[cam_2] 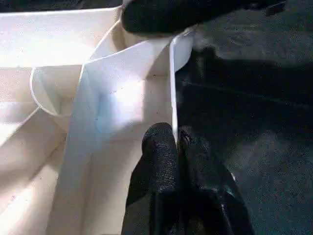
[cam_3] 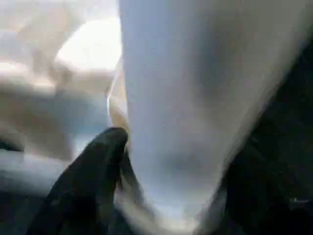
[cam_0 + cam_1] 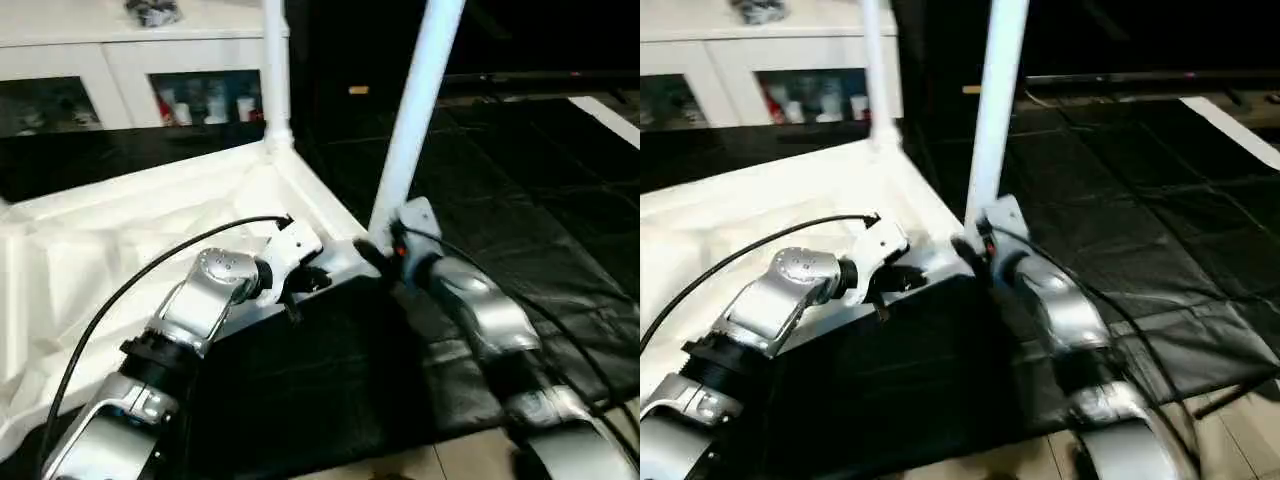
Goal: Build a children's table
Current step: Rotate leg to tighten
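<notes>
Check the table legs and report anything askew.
The near leg leans to the right from its corner socket by the right gripper, while the far leg stands straight. It looks seated. The left gripper pinches the tabletop's rim.

both silver forearms are seen reaching forward and converging toward the middle. the left gripper (image 1: 177, 147) is pinched tight, its two black fingers (image 1: 159, 161) pressed together on a thin white edge. the right gripper (image 3: 378, 256) is set at the foot of an upright white tube, one black finger (image 2: 93, 166) lying against it.
</notes>
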